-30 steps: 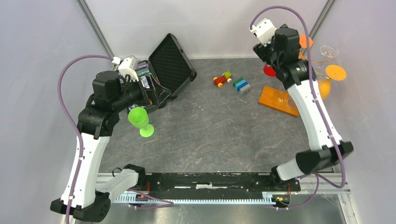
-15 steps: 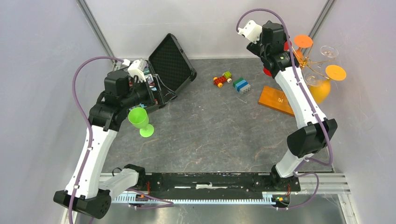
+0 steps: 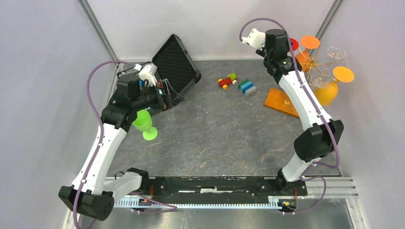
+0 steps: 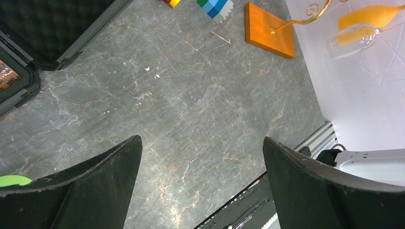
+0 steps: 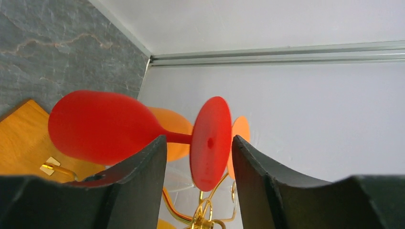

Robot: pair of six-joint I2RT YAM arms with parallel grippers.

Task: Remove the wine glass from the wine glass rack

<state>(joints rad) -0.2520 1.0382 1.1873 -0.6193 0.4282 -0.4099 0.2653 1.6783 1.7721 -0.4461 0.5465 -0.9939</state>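
We are hovering the left pincer (image 4: 201,143), wide open, over the counter (image 4: 191,95) near the green glass (image 3: 143,123), and framing the stem of the red wine glass (image 5: 105,126), still hanging on the rack (image 3: 279,101), with the open right pincer (image 5: 198,143), likely needing to squeeze, then lift clear.

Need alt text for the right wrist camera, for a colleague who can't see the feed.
A red wine glass lies sideways across the frame, its stem and round foot framed between the fingers of the open right gripper. Behind it are an orange glass, the gold wire rack and its wooden base.
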